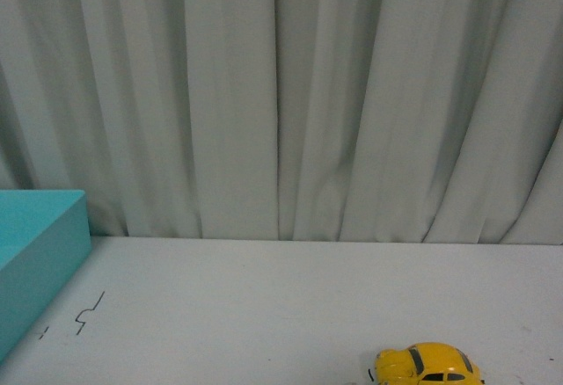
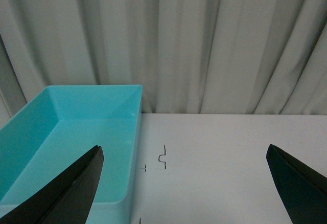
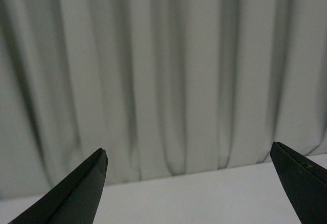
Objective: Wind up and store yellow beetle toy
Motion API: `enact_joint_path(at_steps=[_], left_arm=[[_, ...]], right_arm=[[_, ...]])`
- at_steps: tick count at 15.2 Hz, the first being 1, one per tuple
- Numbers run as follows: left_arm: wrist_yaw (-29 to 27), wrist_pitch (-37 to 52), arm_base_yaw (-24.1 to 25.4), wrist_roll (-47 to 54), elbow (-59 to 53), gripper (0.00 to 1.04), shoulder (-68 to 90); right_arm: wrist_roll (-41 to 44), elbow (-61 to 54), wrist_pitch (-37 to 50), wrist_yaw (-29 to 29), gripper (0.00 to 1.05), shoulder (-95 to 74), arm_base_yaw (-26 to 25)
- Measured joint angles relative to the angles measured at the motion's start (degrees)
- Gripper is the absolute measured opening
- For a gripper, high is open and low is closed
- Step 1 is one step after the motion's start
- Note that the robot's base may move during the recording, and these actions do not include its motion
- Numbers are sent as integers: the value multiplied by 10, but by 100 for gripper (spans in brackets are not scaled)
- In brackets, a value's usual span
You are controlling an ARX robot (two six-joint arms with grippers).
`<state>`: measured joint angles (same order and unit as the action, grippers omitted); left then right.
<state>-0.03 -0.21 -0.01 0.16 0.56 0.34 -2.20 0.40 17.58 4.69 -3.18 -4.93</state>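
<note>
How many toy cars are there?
1. The yellow beetle toy sits near right on the white table, cut off by the picture's edge; more could hide out of view.

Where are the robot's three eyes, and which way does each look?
Front: on the robot's body, facing the curtain across the table; blue box left, yellow toy car lower right; no arm shows.
Left wrist: on the left arm, looking past the open left gripper at the box.
Right wrist: on the right arm, past the open right gripper at the curtain.
Front and left wrist both show the box and a black squiggle.
</note>
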Motion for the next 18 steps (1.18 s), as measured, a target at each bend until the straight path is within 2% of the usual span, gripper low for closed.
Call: enact_joint_path(at_steps=[2, 5, 6, 8, 9, 10, 11, 13, 15, 18], left_arm=[[0, 0, 0, 0, 0, 98, 0], [0, 0, 0, 0, 0, 98, 0], [-1, 0, 0, 0, 0, 98, 0], [0, 0, 0, 0, 0, 98, 0], [0, 0, 0, 0, 0, 98, 0], [0, 0, 0, 0, 0, 98, 0], [0, 0, 0, 0, 0, 98, 0], [0, 0, 0, 0, 0, 98, 0], [0, 0, 0, 0, 0, 98, 0], [0, 0, 0, 0, 0, 98, 0]], right_arm=[[-30, 2, 119, -86, 98, -131, -104], [-59, 41, 318, -230, 98, -339, -221], [-68, 83, 387, -285, 98, -416, -255], [-75, 150, 448, -370, 98, -537, -278], [-63, 198, 414, -418, 98, -599, -268], [-14, 258, 344, -490, 98, -647, -246], [71, 325, 237, -557, 98, -686, -227], [208, 409, 76, -604, 98, -737, -196], [413, 508, -168, -611, 98, -798, -150], [693, 624, -448, -542, 98, -899, -96]])
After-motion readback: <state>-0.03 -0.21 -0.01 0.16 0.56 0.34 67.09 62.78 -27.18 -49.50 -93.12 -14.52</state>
